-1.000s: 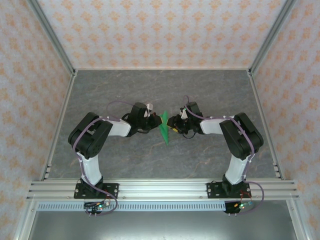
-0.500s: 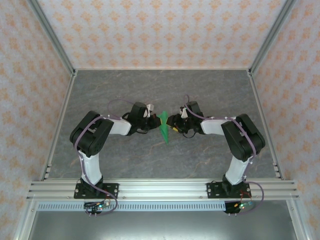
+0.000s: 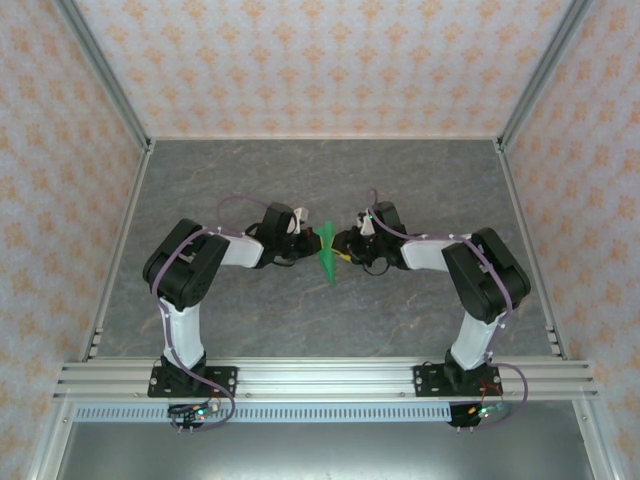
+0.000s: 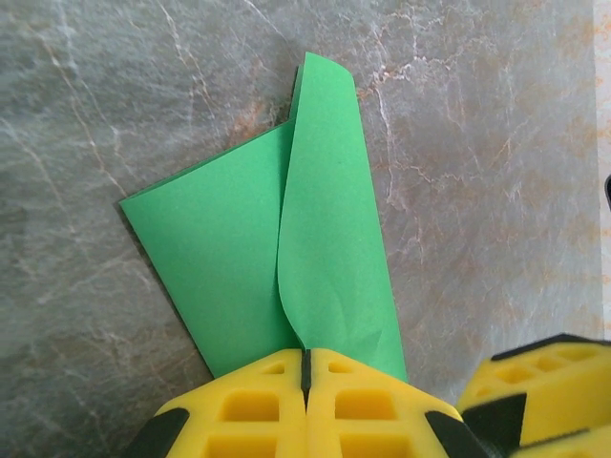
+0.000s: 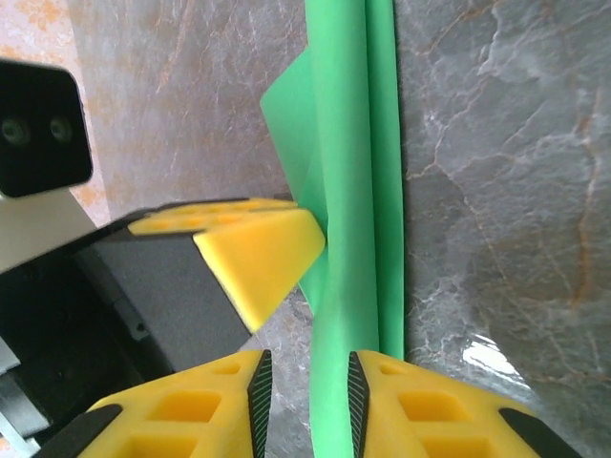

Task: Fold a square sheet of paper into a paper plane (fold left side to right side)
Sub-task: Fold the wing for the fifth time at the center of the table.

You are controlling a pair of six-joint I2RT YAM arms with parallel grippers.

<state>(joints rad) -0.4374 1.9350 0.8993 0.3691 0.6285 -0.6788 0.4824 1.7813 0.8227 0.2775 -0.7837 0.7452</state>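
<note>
The grey marble table (image 3: 300,170) is spanned by the two arms, whose tips are faced toward each other near its middle. Between those tips the sheet of paper (image 4: 286,248) is found, bright green and partly folded, with one flap curled over the other. It is gripped at its near edge by the left gripper (image 4: 305,367), whose jaws are pressed tightly together on it, and it is extended forward from the fingertips. The right gripper (image 5: 305,377) is placed around a folded edge of the sheet, its jaws parted, with a gap left on one side.
</note>
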